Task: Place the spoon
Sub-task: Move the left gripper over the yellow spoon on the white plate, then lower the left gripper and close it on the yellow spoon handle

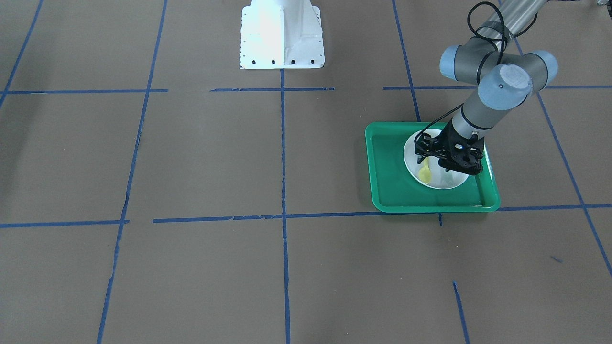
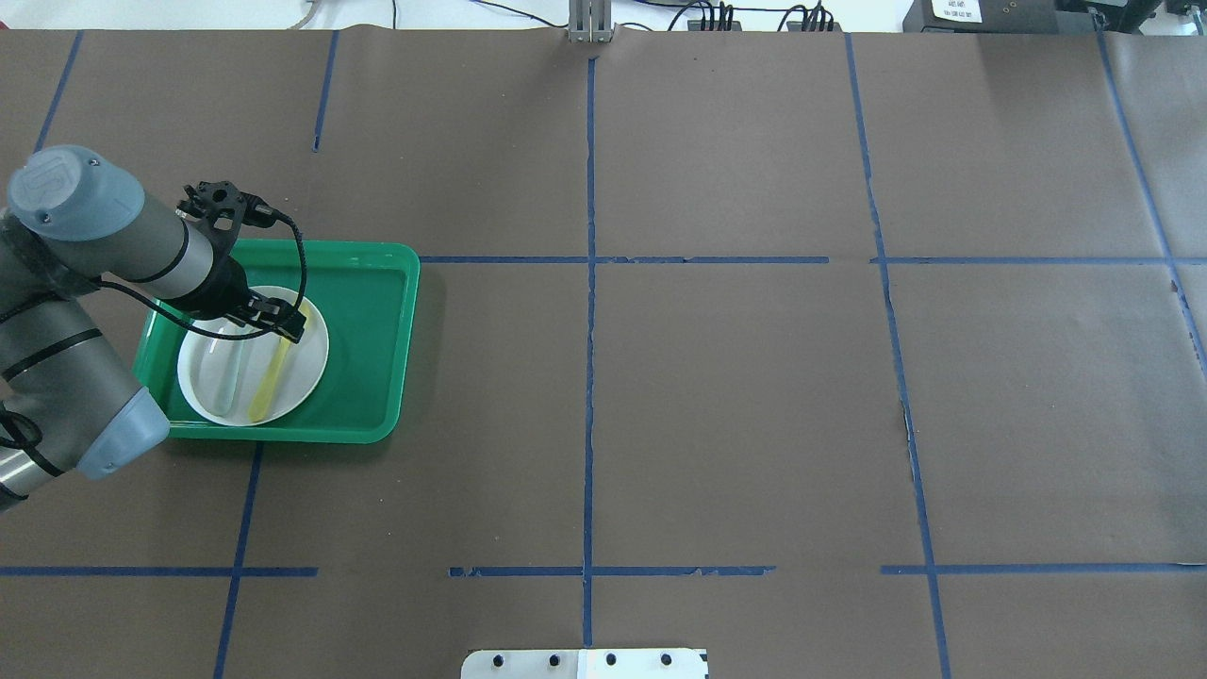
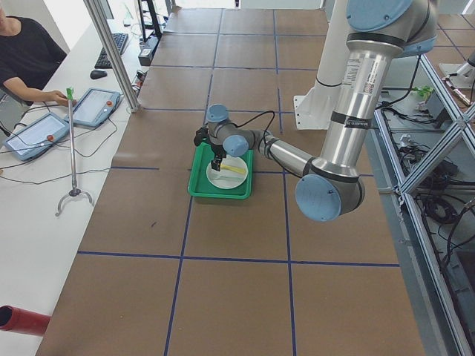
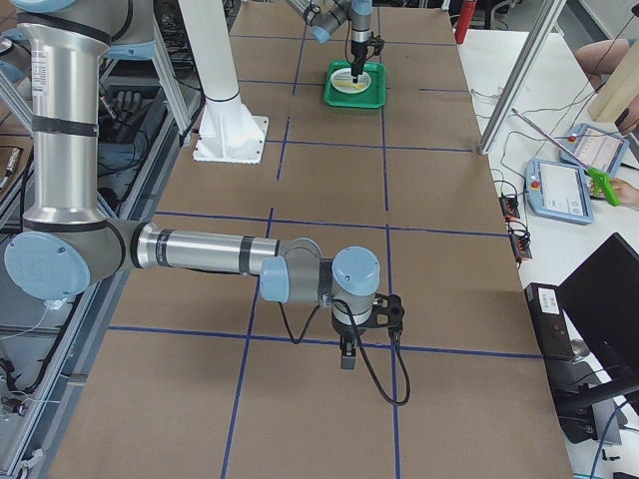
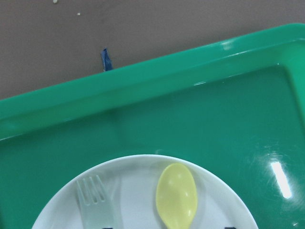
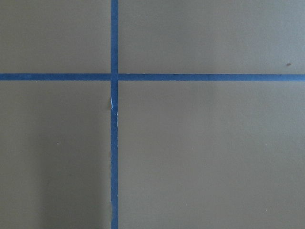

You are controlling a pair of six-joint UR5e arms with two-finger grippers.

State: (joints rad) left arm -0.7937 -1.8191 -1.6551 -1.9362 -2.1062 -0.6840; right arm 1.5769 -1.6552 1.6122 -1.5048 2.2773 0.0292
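Note:
The yellow spoon [image 2: 272, 377] lies flat on the white plate [image 2: 306, 363], next to a pale fork [image 2: 224, 372]. The plate stands in the green tray [image 2: 368, 321]. My left gripper [image 2: 286, 325] hangs just over the neck of the spoon. In the left wrist view the spoon's bowl [image 5: 177, 195] and the fork's tines [image 5: 95, 200] show on the plate [image 5: 138, 191], and two dark fingertips sit wide apart at the bottom edge, so the jaws are open. My right gripper [image 4: 345, 357] shows only in the exterior right view, low over bare table; I cannot tell its state.
The tray [image 1: 397, 191] sits at the table's left part, near a blue tape line. The robot's white base [image 1: 282, 33] stands at the near middle edge. Brown paper with a blue tape grid covers the table. Operators' tablets [image 3: 93, 107] lie on the side bench.

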